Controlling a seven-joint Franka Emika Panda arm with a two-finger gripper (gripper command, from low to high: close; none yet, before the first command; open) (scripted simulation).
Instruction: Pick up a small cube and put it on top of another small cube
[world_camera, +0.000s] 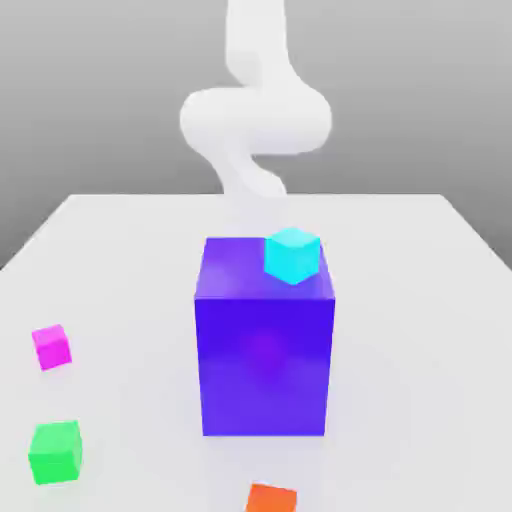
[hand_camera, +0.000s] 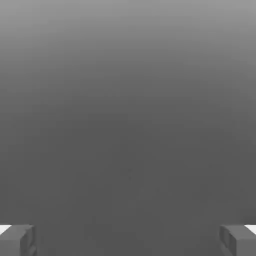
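A small cyan cube (world_camera: 292, 254) rests on the top of a tall purple block (world_camera: 264, 350), near the middle of its edge on the exterior view's right. A small magenta cube (world_camera: 51, 347) lies on the table at the exterior view's left. Nearer the front sit a green cube (world_camera: 54, 452) and an orange cube (world_camera: 271, 498) cut by the frame edge. The white arm (world_camera: 255, 120) rises behind the purple block. In the hand view my gripper (hand_camera: 128, 241) is open, its grey fingertips (hand_camera: 17, 240) wide apart with nothing between them, facing a plain grey background.
The white table (world_camera: 420, 300) stretches around the purple block, which stands as the one tall obstacle in the middle. The table's far edge runs well behind the block, behind the arm's lower part.
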